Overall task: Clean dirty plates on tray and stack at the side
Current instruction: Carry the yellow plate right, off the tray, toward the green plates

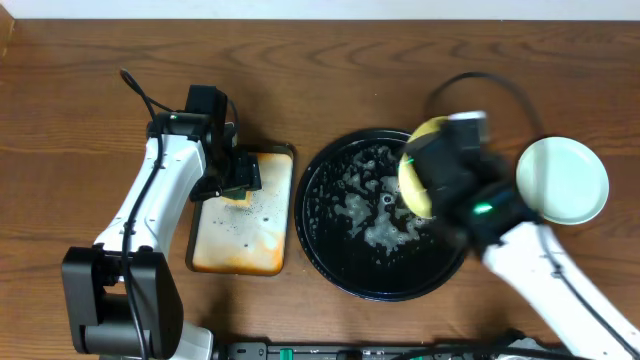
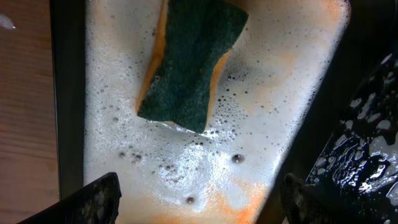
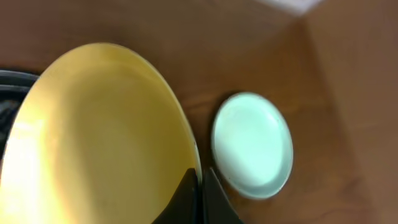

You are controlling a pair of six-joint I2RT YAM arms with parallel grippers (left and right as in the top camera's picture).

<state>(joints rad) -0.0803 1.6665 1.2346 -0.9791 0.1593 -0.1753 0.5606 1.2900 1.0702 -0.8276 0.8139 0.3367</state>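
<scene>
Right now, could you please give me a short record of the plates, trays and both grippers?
left gripper: open, above the sponge
sponge: green side up, in the foamy rectangular tray
right gripper: shut on the rim of the yellow plate
yellow plate: tilted, over the right side of the black tray
black tray: foamy, no plate seen lying in it
mint plate: flat on the table, right of the black tray

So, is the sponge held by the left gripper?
No, the sponge lies loose on the foamy tray, clear of the open left gripper.
</scene>
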